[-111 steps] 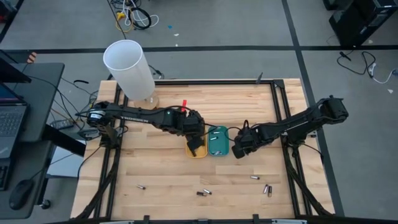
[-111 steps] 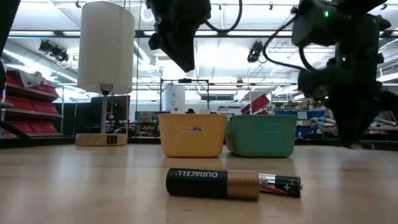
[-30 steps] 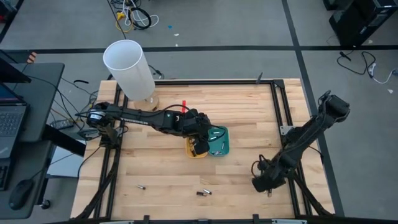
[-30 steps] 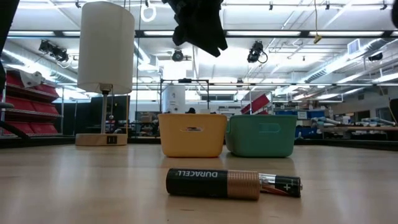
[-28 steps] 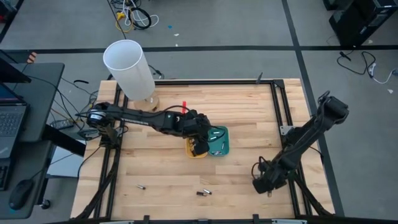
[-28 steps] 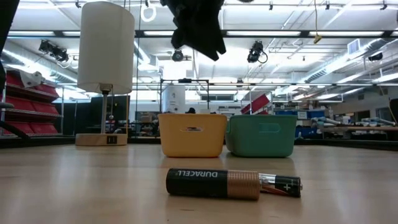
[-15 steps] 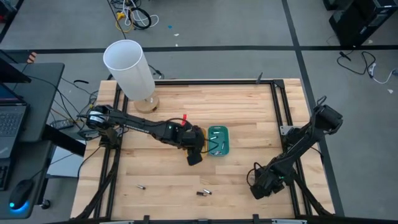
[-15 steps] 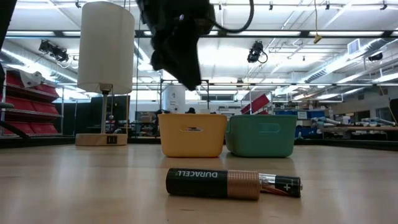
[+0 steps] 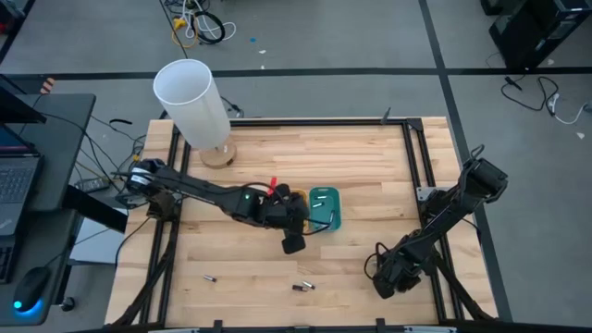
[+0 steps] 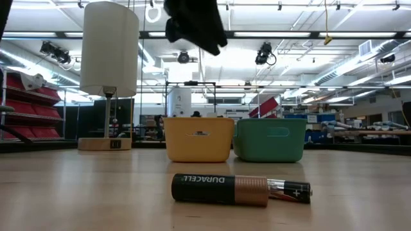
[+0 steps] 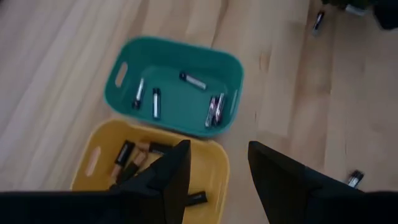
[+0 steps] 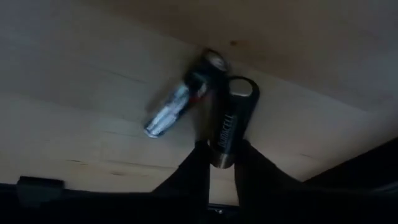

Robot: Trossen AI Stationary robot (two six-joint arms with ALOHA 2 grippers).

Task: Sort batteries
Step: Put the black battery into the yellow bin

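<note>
Near the table's near right corner, my right gripper (image 9: pixel 387 284) is low over the wood and shut on a dark battery (image 12: pixel 227 130). A slimmer silvery battery (image 12: pixel 171 112) lies beside it. My left gripper (image 9: pixel 293 243) hangs open and empty just nearer than the two trays. The teal tray (image 11: pixel 180 87) holds several slim batteries. The yellow tray (image 11: pixel 146 165) holds several thicker dark ones. More batteries lie loose near the front edge (image 9: pixel 211 277), (image 9: pixel 302 287). My right gripper pinches the dark battery between its two fingers (image 12: pixel 194 163), at the end nearest the wrist (image 12: pixel 219 155). The fingers slant down from above and run along the battery. The battery lies on the wood, its far end beside the silvery battery.
A white-shaded lamp (image 9: pixel 192 100) stands at the far left corner on a wooden base. The low view shows a big dark and copper battery (image 10: pixel 220 189) lying in front of the yellow tray (image 10: pixel 198 138) and the teal tray (image 10: pixel 268 139). Black frame rails (image 9: pixel 407 166) border the tabletop.
My left gripper has gone from over the trays toward the table's near edge, still open. My right gripper has sunk lower over the batteries at the near right.
</note>
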